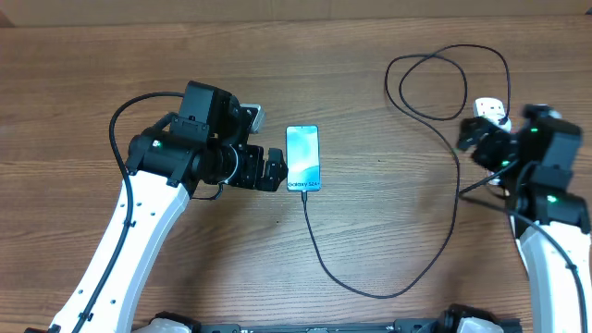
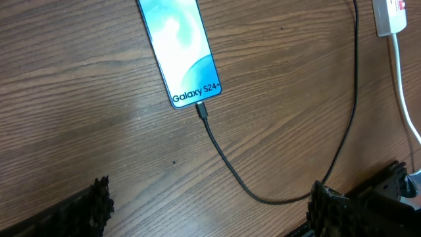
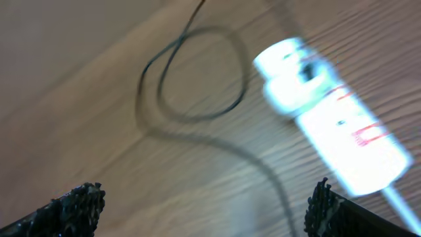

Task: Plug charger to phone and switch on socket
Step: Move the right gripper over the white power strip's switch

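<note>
Wooden table, phone, plugged-in charger, socket

The phone screen is light blue with dark lettering. The charger is black, the socket white with red markings, the desk brown wood-grain.

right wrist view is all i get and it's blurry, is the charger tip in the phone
Observer: It looks so. In the left wrist view the charger has its connector at the bottom edge of the phone, just under the Galaxy S24+ text.
Operator: is the left gripper on the cable
Observer: No. The left gripper is open and empty, close beside the phone on the side away from the socket.
Operator: is the phone screen on
Observer: Yes, the overhead view shows it lit light blue, lying flat on the table.
</note>
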Available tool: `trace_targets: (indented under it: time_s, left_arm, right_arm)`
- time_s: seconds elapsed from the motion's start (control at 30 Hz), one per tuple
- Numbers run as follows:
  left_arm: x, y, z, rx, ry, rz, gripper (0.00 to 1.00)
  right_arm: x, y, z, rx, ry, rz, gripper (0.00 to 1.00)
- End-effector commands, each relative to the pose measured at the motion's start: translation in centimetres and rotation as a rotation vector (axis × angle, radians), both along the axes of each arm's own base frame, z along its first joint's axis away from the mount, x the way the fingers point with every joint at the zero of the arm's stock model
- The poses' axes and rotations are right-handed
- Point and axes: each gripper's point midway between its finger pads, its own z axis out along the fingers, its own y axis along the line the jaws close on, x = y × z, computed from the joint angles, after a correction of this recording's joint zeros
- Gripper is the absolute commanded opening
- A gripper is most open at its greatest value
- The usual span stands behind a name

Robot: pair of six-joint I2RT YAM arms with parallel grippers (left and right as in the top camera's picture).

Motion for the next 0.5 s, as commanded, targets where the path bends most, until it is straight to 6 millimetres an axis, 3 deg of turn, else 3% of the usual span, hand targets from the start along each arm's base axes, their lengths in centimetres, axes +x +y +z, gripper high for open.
trace_targets:
  time_s: [0.0,0.2,0.3,0.33,0.37,0.4,0.47]
  left_arm:
    - [0.1,0.0,0.2,-0.002,-0.004,0.015,1.0]
    - [0.2,-0.1,0.3,-0.003,-0.01,0.015,1.0]
    - [0.2,-0.1,0.3,-0.004,-0.011,0.015,0.99]
    - [0.2,-0.1,0.3,-0.004,-0.011,0.015,1.0]
    - [0.2,-0.1,0.3,-0.004,-0.01,0.015,1.0]
    - [0.2,-0.1,0.3,-0.004,-0.01,0.015,1.0]
    - [0.2,-0.1,0.3,-0.004,-0.01,0.015,1.0]
  right_arm:
    - [0.5,-3.7,-1.3,0.022,0.025,-0.129,0.95]
    - [1.7,-7.5,-4.0,0.106,0.105,-0.263,0.86]
    - [3.1,-9.4,-5.2,0.103,0.141,-0.308,0.64]
    - [3.2,-10.1,-5.4,0.103,0.148,-0.34,0.48]
    - [3.4,-10.5,-5.5,0.102,0.15,-0.356,0.21]
    - [3.7,-11.1,-5.6,0.103,0.149,-0.376,0.13]
    - [4.1,-12.2,-5.6,0.1,0.136,-0.392,0.08]
